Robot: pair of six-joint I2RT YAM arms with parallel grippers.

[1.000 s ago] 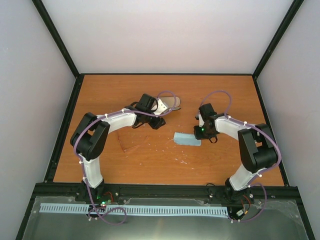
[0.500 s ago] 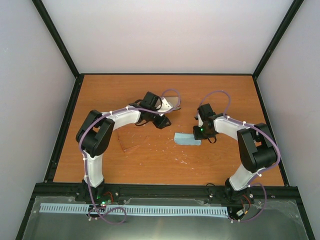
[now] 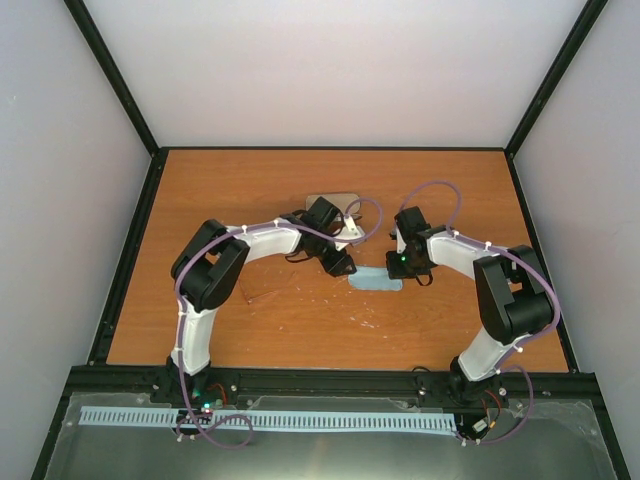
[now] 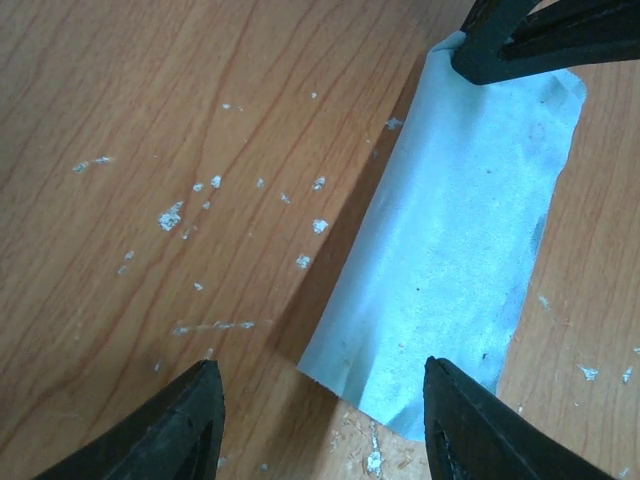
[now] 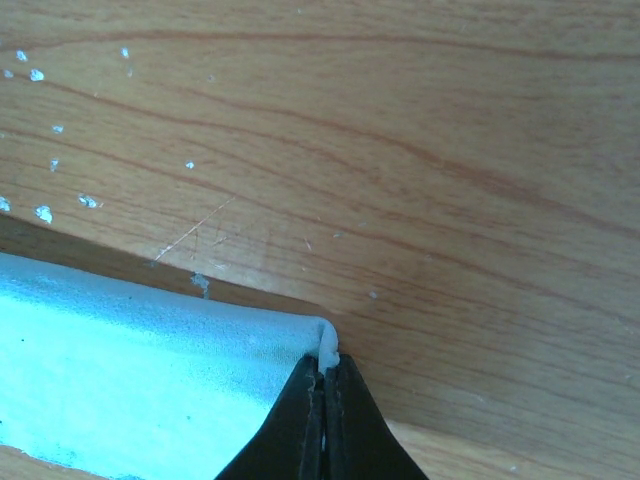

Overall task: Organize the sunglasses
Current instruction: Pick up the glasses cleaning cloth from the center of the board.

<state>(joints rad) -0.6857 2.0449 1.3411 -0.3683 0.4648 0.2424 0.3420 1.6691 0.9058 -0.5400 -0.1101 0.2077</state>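
From above: sunglasses faint amber on the wooden table, lying left of both grippers and a little nearer the bases, close by the left arm's bent elbow. Long axis seemingly left to right, but too faint to swear to. Well apart from the right gripper; nearer the left gripper, itself turned away from them toward the cloth. Striped case farther back, partly hidden behind the left forearm. Judging by this, a job for the left arm, with a swing back toward its own side needed first.

Left wrist: no sunglasses in view. Fingers spread wide over the near short edge of the cloth, one above bare wood, the other over the cloth's corner, nothing gripped. Cloth running away from the camera, its far corner pinched by the other arm's dark tips at top right. White flecks scattered on the wood.

Right wrist: no sunglasses here either. Fingertips pressed together on a corner of the cloth, a small fold nipped between them, the edge beside it lifted and casting a shadow. Beyond, bare grained wood with a few flecks and a scratch.

Room: open wood around the sunglasses, pale walls and black frame well off. Thin frame flat on the board, likely awkward to get under.
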